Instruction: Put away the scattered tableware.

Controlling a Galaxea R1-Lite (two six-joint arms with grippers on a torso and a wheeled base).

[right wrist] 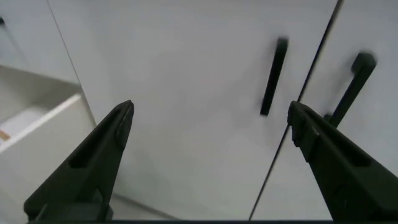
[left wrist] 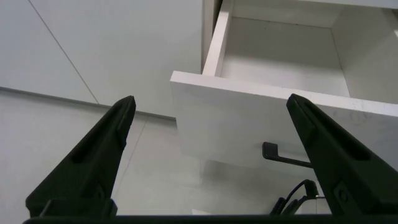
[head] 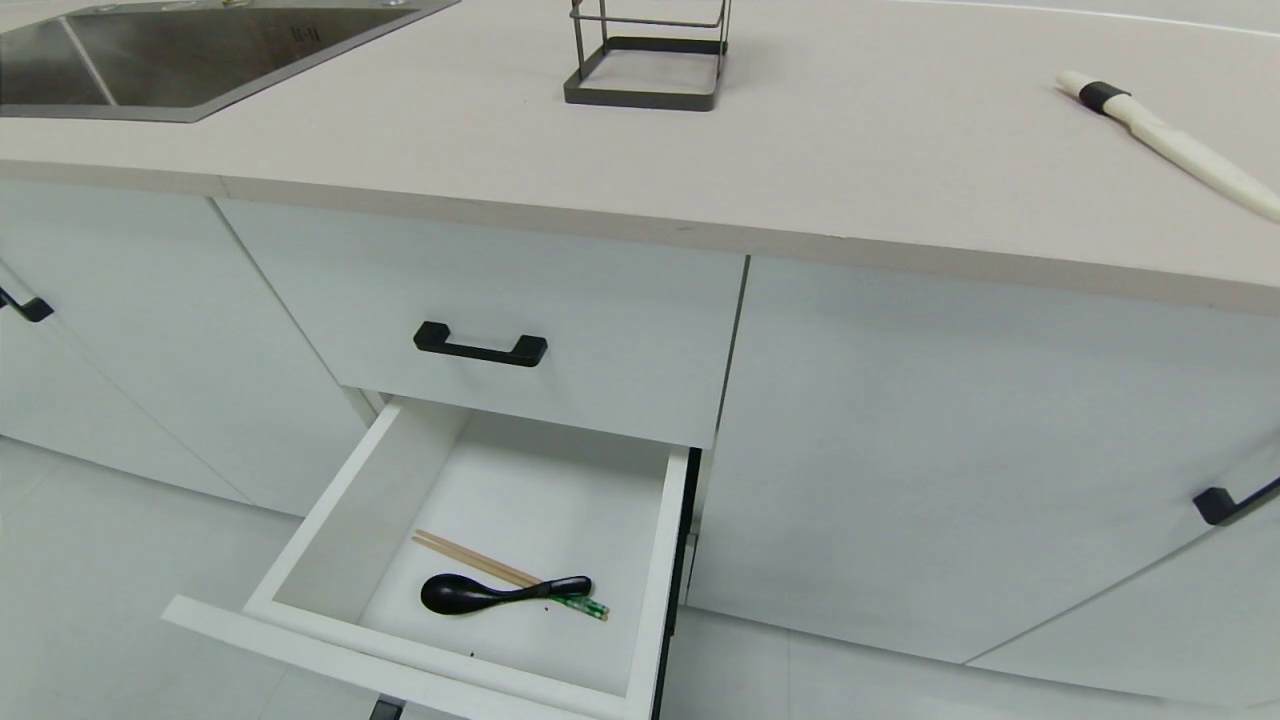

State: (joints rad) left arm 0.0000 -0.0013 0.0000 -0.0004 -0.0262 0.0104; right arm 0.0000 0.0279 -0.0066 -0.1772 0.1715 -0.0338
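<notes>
My left pincer (left wrist: 210, 99) spread wide before the pulled-out drawer (left wrist: 236, 118), my right pincer (right wrist: 210, 106) spread wide before a cabinet door (right wrist: 186, 81)

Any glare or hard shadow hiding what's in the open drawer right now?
Head view: no; the drawer is evenly lit, the black spoon and chopsticks stand out against its white floor, and reflections show in the sink. Left wrist view: the drawer's inside is softly shaded, no glare. Right wrist view: flat light on the cabinet doors.
</notes>
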